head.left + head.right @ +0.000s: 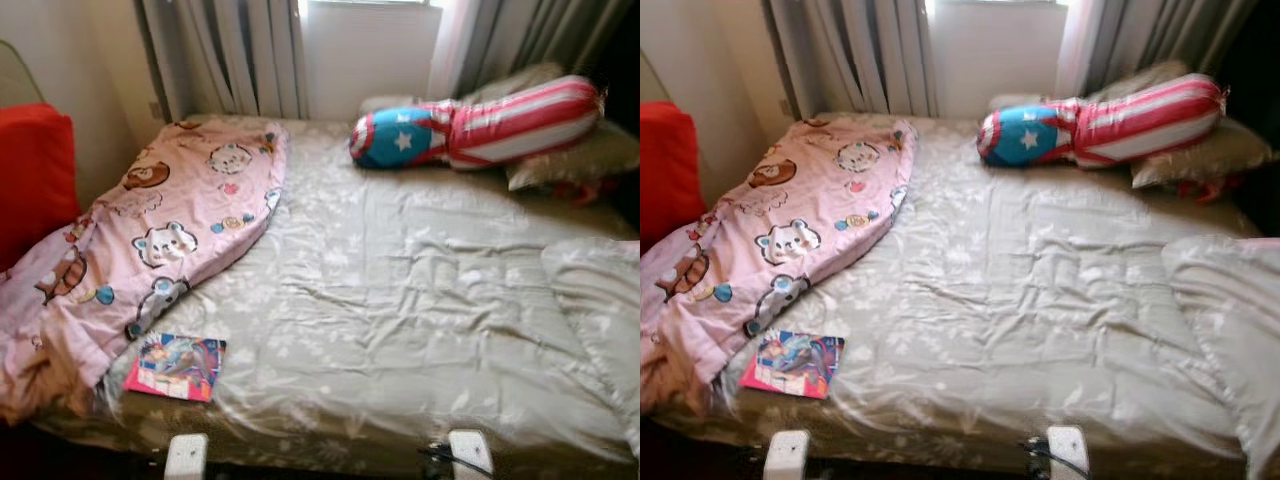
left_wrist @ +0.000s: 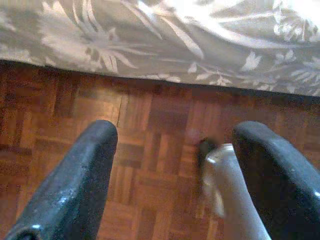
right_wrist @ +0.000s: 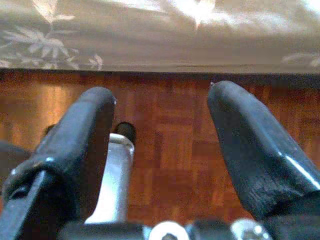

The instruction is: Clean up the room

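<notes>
While we face the bed (image 1: 400,300) | pink blanket (image 1: 160,230) heaped on its left side | striped bolster (image 1: 480,125) near the headboard end | magazine (image 1: 175,367) on the near left corner | left pincer (image 2: 175,170) and right pincer (image 3: 160,145) spread wide above parquet floor (image 2: 150,115), holding nothing

- you get no readable text, brand, number or sign anywhere in these views.
- the book (image 1: 176,367) at the near left corner of the bed (image 1: 400,330) has a colourful printed cover, but any lettering on it is too small and blurred for you to read.
- the pink blanket (image 1: 160,240) carries cartoon pictures only, and the striped pillow (image 1: 480,125) shows a white star, no words.
</notes>
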### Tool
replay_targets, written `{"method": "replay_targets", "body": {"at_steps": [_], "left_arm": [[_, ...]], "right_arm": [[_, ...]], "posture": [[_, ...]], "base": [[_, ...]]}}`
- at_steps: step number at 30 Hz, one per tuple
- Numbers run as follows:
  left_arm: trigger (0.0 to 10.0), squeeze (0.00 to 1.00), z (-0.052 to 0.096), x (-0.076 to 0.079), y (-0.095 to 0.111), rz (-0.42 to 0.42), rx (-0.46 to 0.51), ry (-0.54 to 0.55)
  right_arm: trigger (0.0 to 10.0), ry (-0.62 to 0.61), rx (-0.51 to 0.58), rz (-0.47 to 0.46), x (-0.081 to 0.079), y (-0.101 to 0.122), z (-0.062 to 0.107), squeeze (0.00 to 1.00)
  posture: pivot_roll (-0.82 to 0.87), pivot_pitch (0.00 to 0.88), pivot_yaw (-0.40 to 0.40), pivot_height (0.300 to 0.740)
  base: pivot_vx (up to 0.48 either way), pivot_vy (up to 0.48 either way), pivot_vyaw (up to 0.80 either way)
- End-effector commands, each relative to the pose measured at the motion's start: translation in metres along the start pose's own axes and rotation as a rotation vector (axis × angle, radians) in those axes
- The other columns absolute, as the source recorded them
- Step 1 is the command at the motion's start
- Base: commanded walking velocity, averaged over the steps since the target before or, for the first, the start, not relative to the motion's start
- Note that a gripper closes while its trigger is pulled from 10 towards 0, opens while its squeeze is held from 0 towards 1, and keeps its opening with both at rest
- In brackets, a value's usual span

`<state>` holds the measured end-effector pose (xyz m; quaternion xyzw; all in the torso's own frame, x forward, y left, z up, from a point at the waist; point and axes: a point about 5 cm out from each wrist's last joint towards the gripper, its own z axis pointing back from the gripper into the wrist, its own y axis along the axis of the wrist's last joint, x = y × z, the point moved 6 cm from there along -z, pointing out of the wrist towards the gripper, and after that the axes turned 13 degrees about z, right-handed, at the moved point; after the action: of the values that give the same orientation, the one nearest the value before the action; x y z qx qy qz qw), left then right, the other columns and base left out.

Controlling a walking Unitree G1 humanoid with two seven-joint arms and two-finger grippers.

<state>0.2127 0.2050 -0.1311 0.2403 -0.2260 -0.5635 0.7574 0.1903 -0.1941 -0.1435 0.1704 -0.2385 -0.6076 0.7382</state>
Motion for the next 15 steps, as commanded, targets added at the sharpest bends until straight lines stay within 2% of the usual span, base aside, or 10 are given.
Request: {"method": "replay_targets", "body": {"at_steps": [1,15], "left_arm": [[10.0,0.0,0.0001,-0.0076,0.0025,0.003,0.004,0.019],[10.0,0.0,0.0005,-0.0066,-0.0006,0.004,-0.002,0.02]], "right_arm": [[10.0,0.009,0.018,0.0,-0.0039,0.0082,-0.0016,0.0],[10.0,0.012,0.014,0.006,-0.0049,0.0058,-0.0012,0.0]], "posture": [[0.02,0.0,-0.037,0.74],[0.02,0.0,-0.034,0.74]], "base": [[0.0,0.48,0.0],[0.0,0.48,0.0]]}}
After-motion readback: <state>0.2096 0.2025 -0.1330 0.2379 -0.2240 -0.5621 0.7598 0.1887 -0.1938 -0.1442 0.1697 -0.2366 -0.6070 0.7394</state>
